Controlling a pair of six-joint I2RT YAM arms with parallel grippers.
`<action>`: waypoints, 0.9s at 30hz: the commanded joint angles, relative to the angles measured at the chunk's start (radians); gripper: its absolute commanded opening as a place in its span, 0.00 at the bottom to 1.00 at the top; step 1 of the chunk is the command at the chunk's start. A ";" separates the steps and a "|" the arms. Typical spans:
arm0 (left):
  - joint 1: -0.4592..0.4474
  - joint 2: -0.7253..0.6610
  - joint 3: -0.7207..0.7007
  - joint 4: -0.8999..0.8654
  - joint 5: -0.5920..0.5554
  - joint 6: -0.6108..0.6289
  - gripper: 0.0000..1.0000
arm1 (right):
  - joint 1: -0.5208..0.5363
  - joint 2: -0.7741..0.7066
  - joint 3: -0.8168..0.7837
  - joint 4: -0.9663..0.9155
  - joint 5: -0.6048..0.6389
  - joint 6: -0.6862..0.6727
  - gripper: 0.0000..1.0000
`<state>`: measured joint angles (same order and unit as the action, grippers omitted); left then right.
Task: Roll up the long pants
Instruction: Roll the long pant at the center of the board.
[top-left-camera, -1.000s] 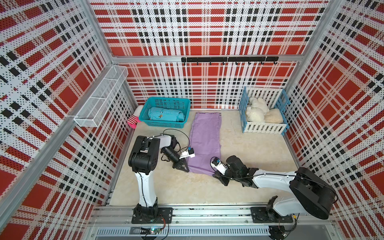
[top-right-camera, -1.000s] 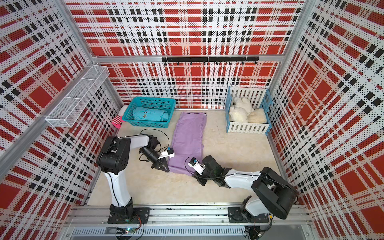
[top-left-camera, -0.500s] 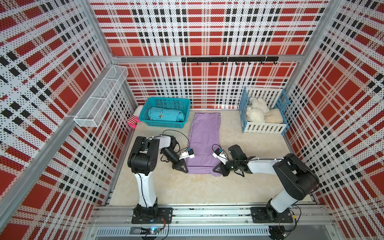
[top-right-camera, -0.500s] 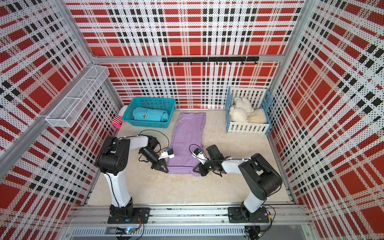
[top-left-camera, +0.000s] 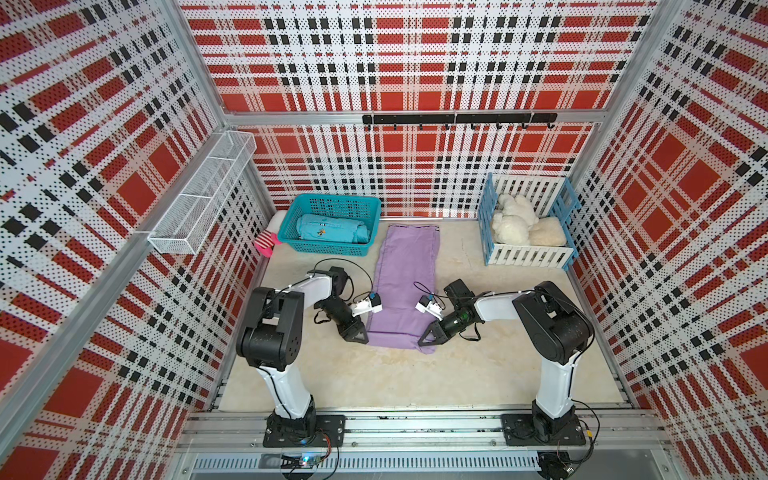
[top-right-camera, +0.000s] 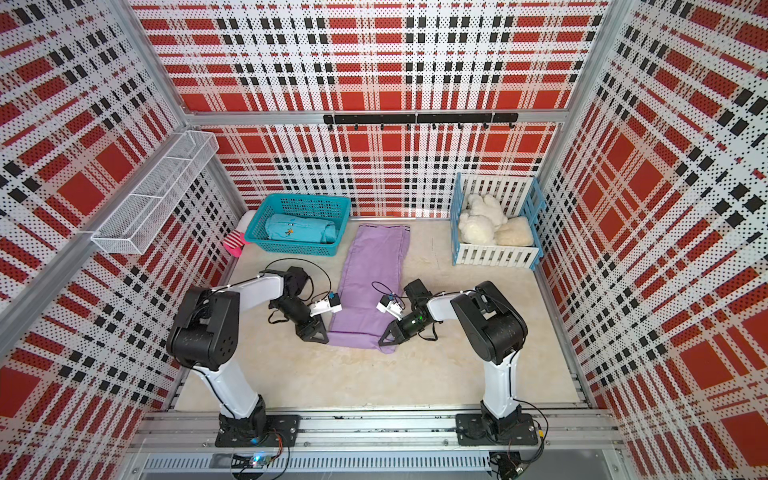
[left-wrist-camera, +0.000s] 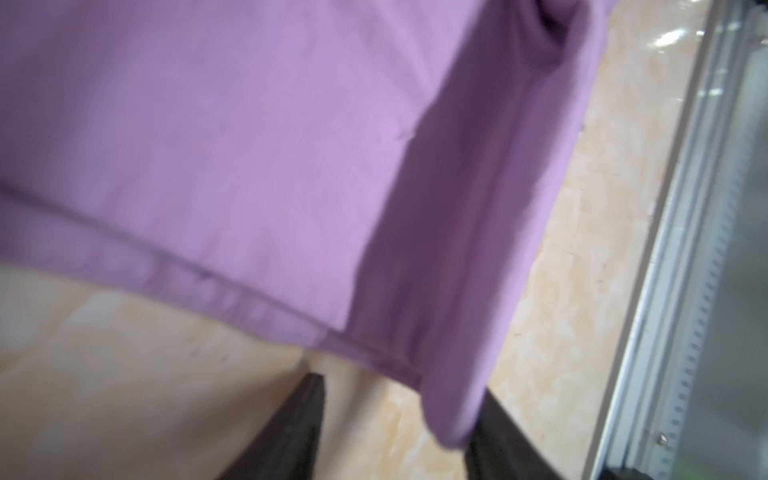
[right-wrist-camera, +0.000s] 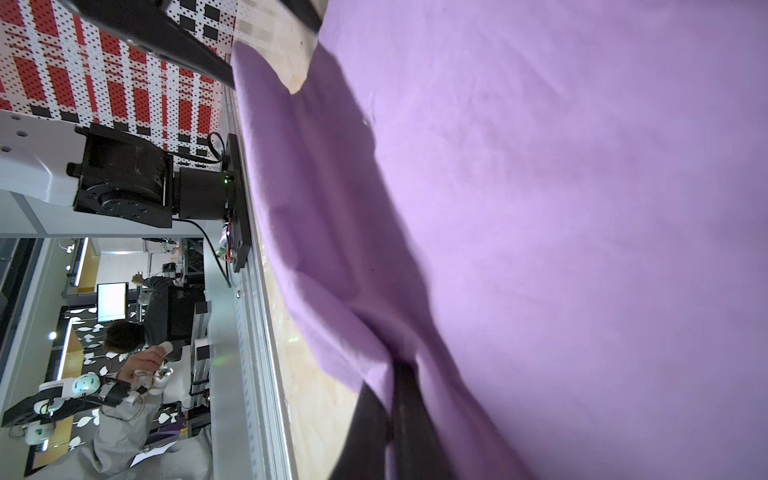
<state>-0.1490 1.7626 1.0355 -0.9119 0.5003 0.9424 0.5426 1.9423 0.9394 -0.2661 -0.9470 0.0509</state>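
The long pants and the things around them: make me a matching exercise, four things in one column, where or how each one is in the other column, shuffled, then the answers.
Things
1. left gripper
2. right gripper
3. teal rolled garment
4. white plush toys

Place or state
A. inside the blue-and-white crate
B. jaws apart at a near corner of the long pants
C. lying in the teal basket
D. pinched shut on the near hem of the long pants

Pairs: 1-B, 2-D, 3-C, 4-A
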 joint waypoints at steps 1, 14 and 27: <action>0.022 -0.098 -0.039 0.189 -0.165 -0.161 0.99 | -0.006 0.023 -0.033 -0.123 0.085 0.014 0.00; -0.289 -1.089 -0.589 1.123 -0.781 -0.376 0.99 | -0.011 0.049 0.046 -0.175 0.072 0.001 0.00; -0.889 -1.068 -0.639 0.750 -0.863 -0.296 0.99 | -0.016 0.074 0.095 -0.222 0.073 -0.024 0.00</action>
<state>-0.8719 0.6659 0.4328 -0.0589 -0.1665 0.5938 0.5343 1.9862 1.0367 -0.4664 -0.9459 0.0444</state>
